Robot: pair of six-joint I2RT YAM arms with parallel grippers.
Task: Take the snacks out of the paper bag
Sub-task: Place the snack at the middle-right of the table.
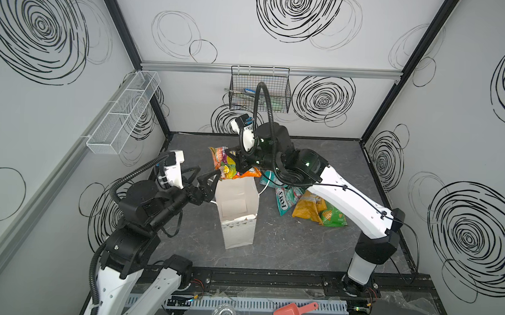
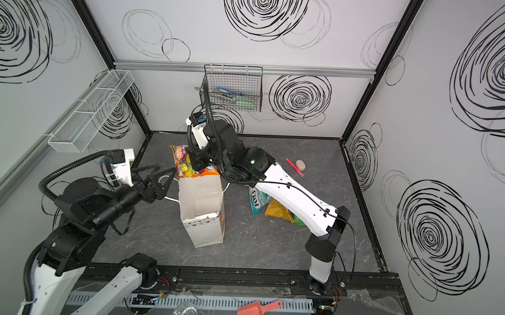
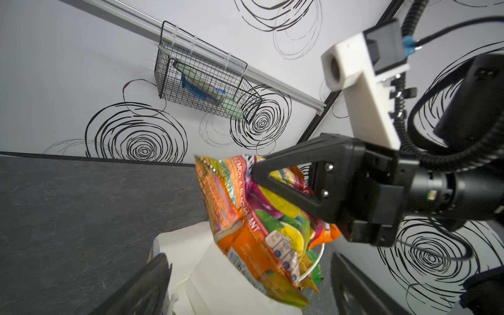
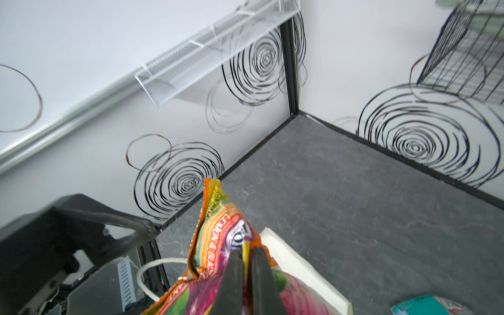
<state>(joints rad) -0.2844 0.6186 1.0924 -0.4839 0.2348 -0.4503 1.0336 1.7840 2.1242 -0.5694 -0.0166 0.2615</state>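
R gripper (image 4: pixel 246 252) is pinched tight on a multicolour fruit-candy pkt (image 1: pixel 222 162), held just above the far rim of the white paper bag (image 1: pixel 239 235), w/ the pkt's lower end at the bag mouth. L gripper (image 1: pixel 209 171) is spread wide, empty, just beside the bag's rim on L arm's side. Bag stands upright, mouth open. On the tabletop (image 1: pixel 285 247) near the bag, R arm's side: teal FOX'S pkt (image 1: pixel 284 199), yellow-orange pkt (image 1: pixel 307 209), green pkt (image 1: pixel 334 218), heaped touching.

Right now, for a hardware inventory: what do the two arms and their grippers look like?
The left arm and right arm pair white shells with black joints and ribbed black hoses. The left gripper and right gripper have black, triangular open-frame fingers and white camera mounts.
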